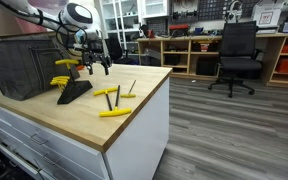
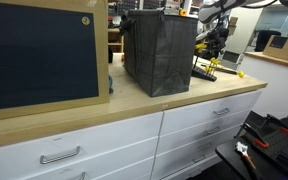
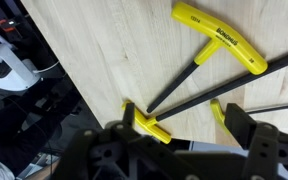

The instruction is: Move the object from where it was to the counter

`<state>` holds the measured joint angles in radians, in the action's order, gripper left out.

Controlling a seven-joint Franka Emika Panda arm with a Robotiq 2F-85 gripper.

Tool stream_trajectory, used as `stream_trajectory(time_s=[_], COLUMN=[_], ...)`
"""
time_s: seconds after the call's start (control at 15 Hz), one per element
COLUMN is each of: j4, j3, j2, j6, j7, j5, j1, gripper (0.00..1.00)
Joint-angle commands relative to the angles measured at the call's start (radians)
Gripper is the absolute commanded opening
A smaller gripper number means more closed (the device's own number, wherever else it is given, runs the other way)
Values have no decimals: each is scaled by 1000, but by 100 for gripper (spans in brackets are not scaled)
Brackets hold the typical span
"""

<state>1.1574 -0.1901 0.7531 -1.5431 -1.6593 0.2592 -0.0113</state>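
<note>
Several yellow T-handle hex keys are on the wooden counter point(image 1: 134, 120). Some stand in a black holder point(image 1: 74, 92), with their yellow handles point(image 1: 64, 66) sticking out. Others lie loose beside it point(image 1: 114, 112). My gripper point(image 1: 90, 64) hangs well above the loose hex keys, and it also shows in an exterior view point(image 2: 212, 45). In the wrist view my gripper point(image 3: 189, 125) is open. A yellow handle point(image 3: 149, 128) sits close to one finger and a second yellow handle point(image 3: 219, 115) close to the other. A loose hex key point(image 3: 219, 40) lies on the wood beyond.
A black mesh basket point(image 1: 19, 65) stands on the counter behind the holder and fills the middle of an exterior view point(image 2: 159, 50). A framed dark board point(image 2: 39, 55) leans at the counter's end. An office chair point(image 1: 236, 55) stands on the floor. The counter edge point(image 1: 169, 80) is near.
</note>
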Motion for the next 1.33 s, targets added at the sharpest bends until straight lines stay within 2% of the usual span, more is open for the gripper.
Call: stream_trajectory(time_s=[0.0, 0.33, 0.87, 1.27], j4=[-21, 27, 113, 221], j3=[8, 23, 83, 137], j2=[-21, -126, -341, -476], j6=[11, -25, -42, -42], j7=[8, 60, 180, 200], j5=[-9, 14, 17, 20], j1=[-14, -50, -104, -150], gripper=[100, 100, 100, 100])
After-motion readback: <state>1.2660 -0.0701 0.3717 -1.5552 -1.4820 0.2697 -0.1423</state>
